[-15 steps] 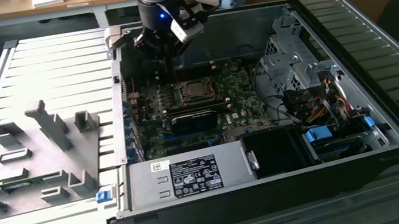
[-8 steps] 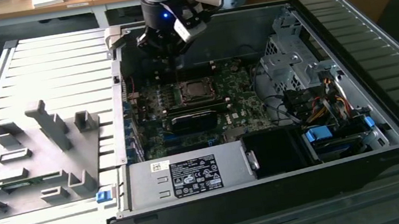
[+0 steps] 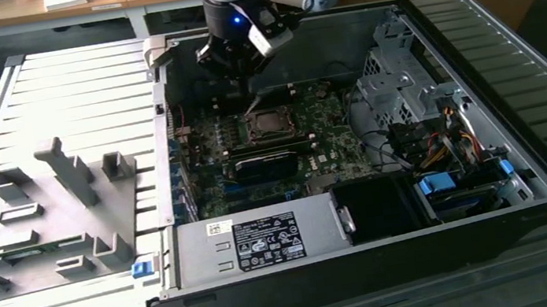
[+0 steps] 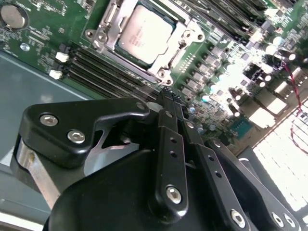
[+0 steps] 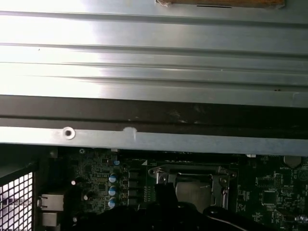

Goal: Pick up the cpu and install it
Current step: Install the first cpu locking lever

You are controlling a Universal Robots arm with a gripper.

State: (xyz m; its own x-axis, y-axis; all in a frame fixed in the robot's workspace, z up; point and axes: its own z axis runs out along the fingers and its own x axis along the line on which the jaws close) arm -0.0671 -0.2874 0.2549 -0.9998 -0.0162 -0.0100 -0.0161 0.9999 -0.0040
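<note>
The cpu [image 4: 144, 32], a square chip with a silver-grey metal top, lies flat in the socket frame [image 4: 111, 30] on the green motherboard [image 3: 318, 128]. In the exterior view the cpu [image 3: 269, 125] sits mid-board inside the open computer case, and in the first wrist view the cpu [image 5: 195, 188] is partly hidden behind the gripper's dark body. My gripper [image 3: 247, 92] hovers just above the board, behind the socket toward the case's rear wall. In the second wrist view the gripper [image 4: 167, 94] has its black fingers pressed together with nothing between them, a short way off the socket's corner.
The case's rear wall [image 5: 154, 120] stands close to the gripper. A black heatsink block [image 3: 264, 162], drive cage [image 3: 396, 78], cables [image 3: 441, 139] and power supply [image 3: 254, 243] crowd the case. A grey fixture plate with blocks [image 3: 48, 207] lies at the exterior view's left.
</note>
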